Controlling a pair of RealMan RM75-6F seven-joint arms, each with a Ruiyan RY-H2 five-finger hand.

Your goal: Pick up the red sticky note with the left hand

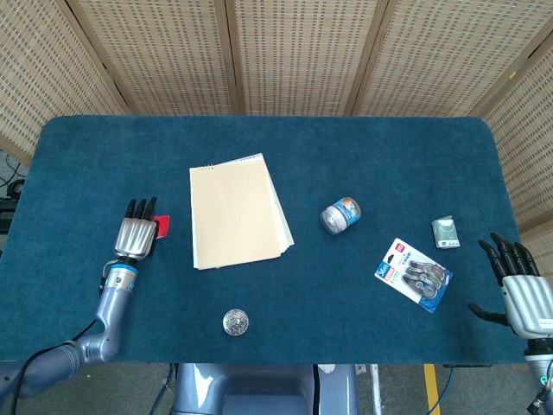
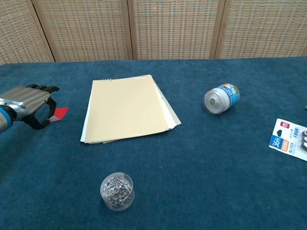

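Blister pack (image 1: pixel 414 274) header lettering too small

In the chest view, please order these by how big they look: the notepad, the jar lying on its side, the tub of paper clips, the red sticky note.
1. notepad, clearly largest.
2. jar and tub of paper clips: they look alike, and the tub sits nearer the camera, so I leave them unranked.
3. red sticky note, smallest, though the left hand covers part of it.

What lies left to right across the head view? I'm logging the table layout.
left hand → red sticky note → notepad → tipped jar → blister pack → small green box → right hand
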